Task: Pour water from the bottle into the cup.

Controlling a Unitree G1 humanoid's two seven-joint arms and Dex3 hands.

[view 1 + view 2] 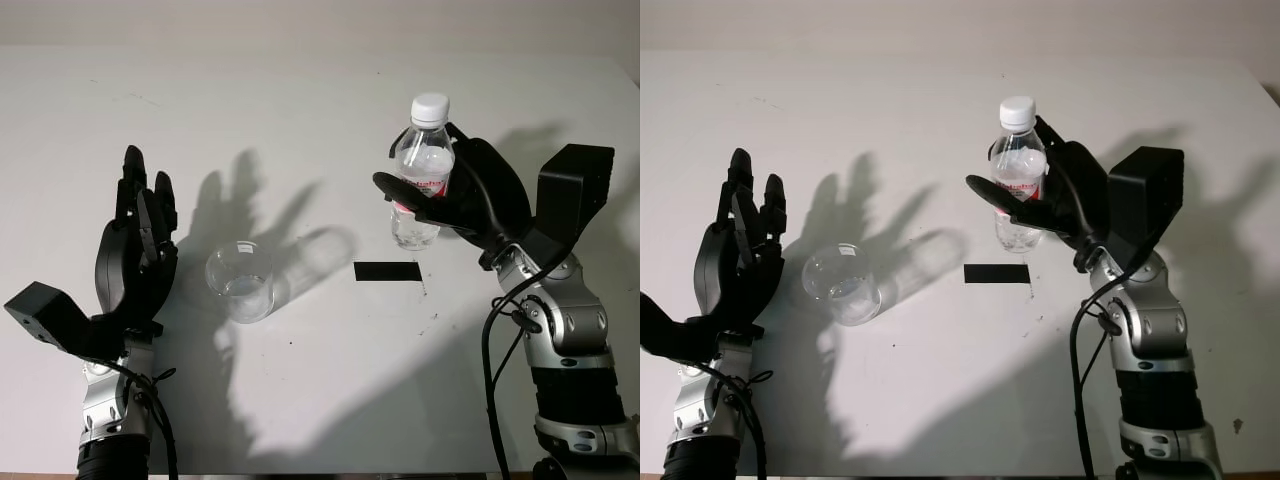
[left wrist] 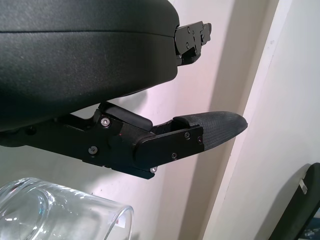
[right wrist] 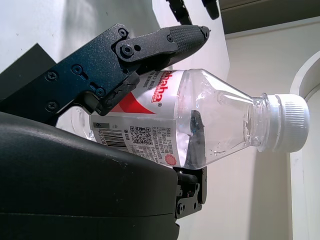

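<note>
A clear plastic water bottle (image 1: pixel 424 170) with a white cap and a red-and-white label is held upright in the air right of the table's middle. My right hand (image 1: pixel 452 195) is shut on it around the label; the wrist view shows a finger (image 3: pixel 150 42) lying across the bottle (image 3: pixel 200 120). A clear glass cup (image 1: pixel 240 280) stands on the white table (image 1: pixel 300 120) left of centre, and its rim (image 2: pixel 60 200) shows in the left wrist view. My left hand (image 1: pixel 140 235) is open just left of the cup, apart from it.
A small black rectangular patch (image 1: pixel 387 271) lies on the table between the cup and the bottle. Dark shadows of both hands fall across the table.
</note>
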